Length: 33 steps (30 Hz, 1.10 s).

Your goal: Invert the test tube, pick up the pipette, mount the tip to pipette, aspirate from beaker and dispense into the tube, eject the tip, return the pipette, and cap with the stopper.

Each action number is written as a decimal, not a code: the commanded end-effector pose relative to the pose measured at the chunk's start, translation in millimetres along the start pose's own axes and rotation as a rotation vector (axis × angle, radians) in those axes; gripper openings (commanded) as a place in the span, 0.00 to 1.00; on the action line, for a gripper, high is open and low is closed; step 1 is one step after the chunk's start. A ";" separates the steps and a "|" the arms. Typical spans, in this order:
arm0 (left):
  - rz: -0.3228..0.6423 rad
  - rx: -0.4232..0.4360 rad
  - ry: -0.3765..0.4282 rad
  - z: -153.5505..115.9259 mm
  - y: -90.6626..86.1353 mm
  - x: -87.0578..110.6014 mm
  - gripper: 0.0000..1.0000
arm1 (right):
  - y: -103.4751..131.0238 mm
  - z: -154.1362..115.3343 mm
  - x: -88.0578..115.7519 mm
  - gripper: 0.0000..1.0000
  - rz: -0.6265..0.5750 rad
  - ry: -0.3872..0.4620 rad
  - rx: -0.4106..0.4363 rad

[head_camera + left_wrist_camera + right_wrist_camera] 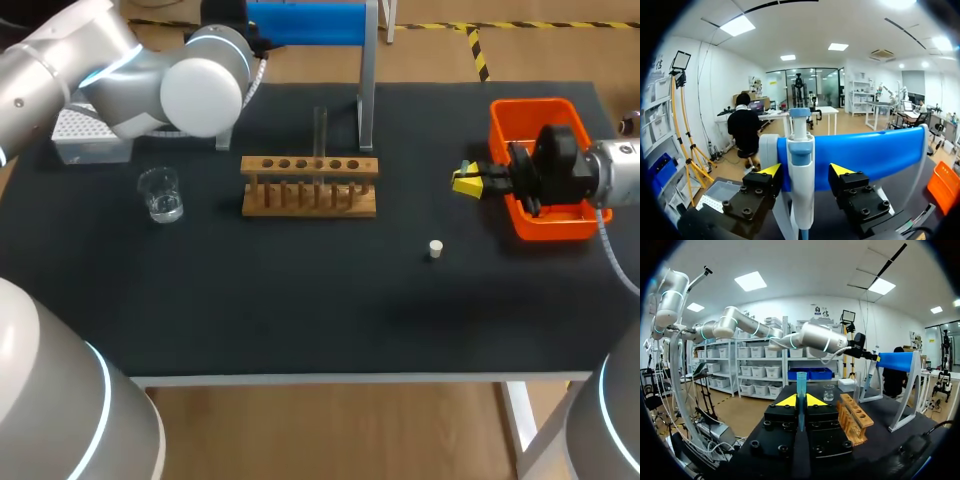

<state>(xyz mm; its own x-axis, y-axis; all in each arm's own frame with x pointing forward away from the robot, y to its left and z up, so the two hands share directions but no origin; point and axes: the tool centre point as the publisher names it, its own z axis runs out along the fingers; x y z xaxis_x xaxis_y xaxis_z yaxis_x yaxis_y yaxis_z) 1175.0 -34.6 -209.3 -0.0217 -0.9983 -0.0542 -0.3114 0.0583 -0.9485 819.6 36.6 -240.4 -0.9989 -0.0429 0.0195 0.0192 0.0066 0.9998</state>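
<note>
One likely light, slippery pipette point(801, 192) is straddled by the open left gripper point(806, 170); mid-body grip is advised; the tip point(801, 381) is clamped in the right gripper point(800, 400).

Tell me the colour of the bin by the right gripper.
The bin is orange; the head view shows it best.

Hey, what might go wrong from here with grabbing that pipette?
The left gripper is open around the pipette; an off-centre close could knock it against the blue stand. The test tube stands in the rack just in front of the stand, so bringing the pipette forward may clip it.
</note>
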 end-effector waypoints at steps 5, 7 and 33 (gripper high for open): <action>-0.002 -0.004 -0.001 5.3 0.0 0.8 0.50 | -0.2 -1.0 0.0 0.00 0.000 0.002 0.000; -0.004 -0.003 -0.002 5.6 -0.2 0.7 0.49 | -0.2 -1.0 0.0 0.00 0.000 0.002 0.000; -0.014 -0.009 -0.007 9.3 2.4 -1.4 0.12 | -0.2 -1.0 0.0 0.00 0.000 0.002 0.000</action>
<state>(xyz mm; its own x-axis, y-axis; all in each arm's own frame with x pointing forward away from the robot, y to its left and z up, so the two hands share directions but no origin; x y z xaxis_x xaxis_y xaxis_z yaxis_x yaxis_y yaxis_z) 1180.1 -32.5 -213.5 -0.0090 -0.9990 -0.0440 -0.3174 0.0446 -0.9472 819.6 36.6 -240.4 -0.9989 -0.0429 0.0195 0.0192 0.0066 0.9998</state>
